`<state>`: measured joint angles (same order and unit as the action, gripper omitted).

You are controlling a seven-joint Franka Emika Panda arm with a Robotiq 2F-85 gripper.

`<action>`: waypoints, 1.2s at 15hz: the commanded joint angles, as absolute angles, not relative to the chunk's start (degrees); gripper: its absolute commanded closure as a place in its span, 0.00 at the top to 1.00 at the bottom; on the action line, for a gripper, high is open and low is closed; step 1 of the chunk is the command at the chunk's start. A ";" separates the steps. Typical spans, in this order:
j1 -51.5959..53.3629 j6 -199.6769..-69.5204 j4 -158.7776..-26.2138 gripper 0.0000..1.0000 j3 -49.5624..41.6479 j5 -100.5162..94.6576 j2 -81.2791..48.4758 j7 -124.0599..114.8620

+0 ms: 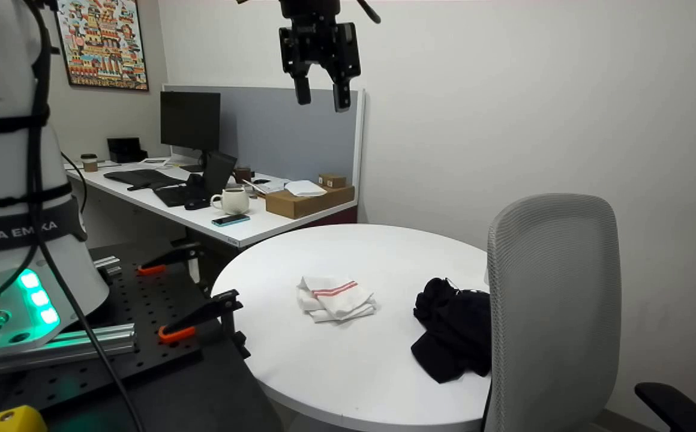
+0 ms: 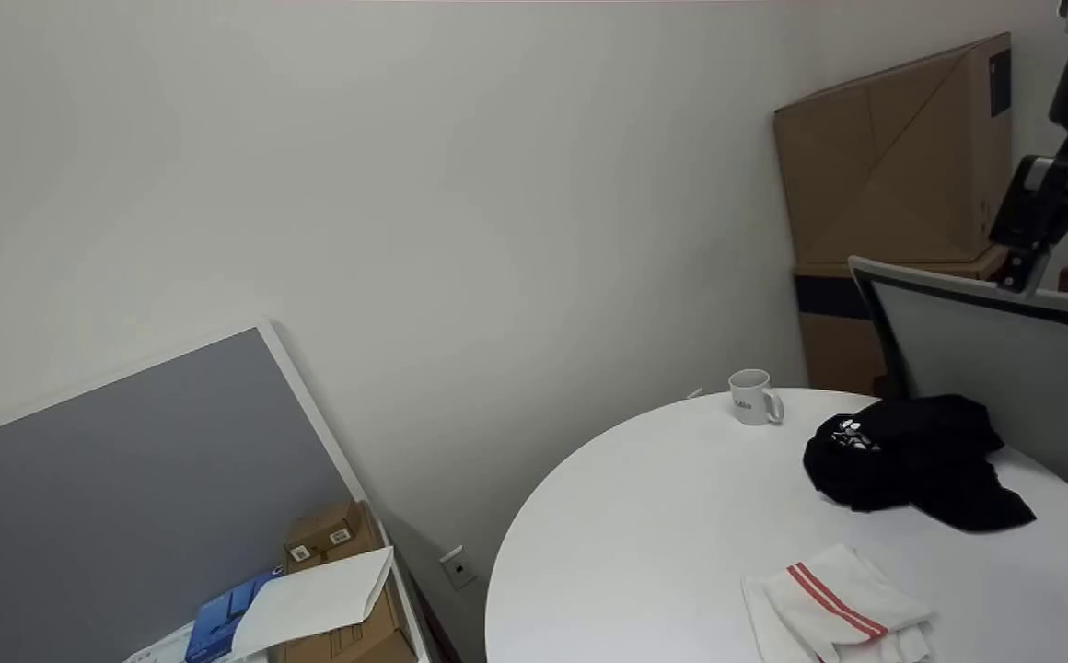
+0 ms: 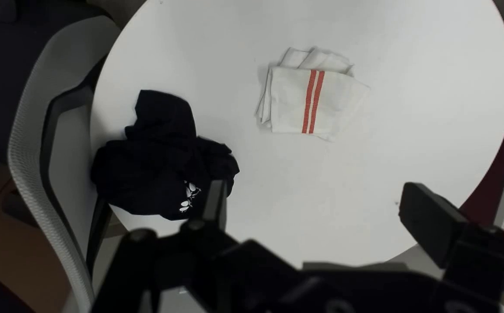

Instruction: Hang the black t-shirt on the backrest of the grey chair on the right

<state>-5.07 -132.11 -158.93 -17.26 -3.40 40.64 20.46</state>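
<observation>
Round and white, the table (image 1: 348, 366) is bearing the crumpled black t-shirt (image 3: 152, 165) near the grey chair (image 1: 555, 300), while the gripper (image 1: 323, 99) is hovering above with jaws spread, probably needing to shift chairward and take a thick fold squarely before lifting.

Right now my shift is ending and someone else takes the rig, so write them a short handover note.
Gripper: open, holding nothing, up above the round white table.
Black t-shirt: bunched on that table, by the grey chair's backrest.
Done: nothing; the t-shirt is neither gripped nor hung.
Left: grip the t-shirt, lift it, drape it over the backrest.
</observation>
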 commanded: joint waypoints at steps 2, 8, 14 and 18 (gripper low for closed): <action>-5.82 -135.03 -154.07 1.00 -14.23 -3.36 34.88 16.26; -10.07 -146.00 -144.74 1.00 -7.38 -9.33 22.76 5.00; -11.72 -149.19 -134.32 1.00 -5.93 -7.75 7.24 -8.37; -12.00 -149.00 -127.71 1.00 -6.97 -8.18 -2.10 -20.03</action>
<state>-11.67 -148.64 -133.95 -6.59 -8.27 5.46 -12.37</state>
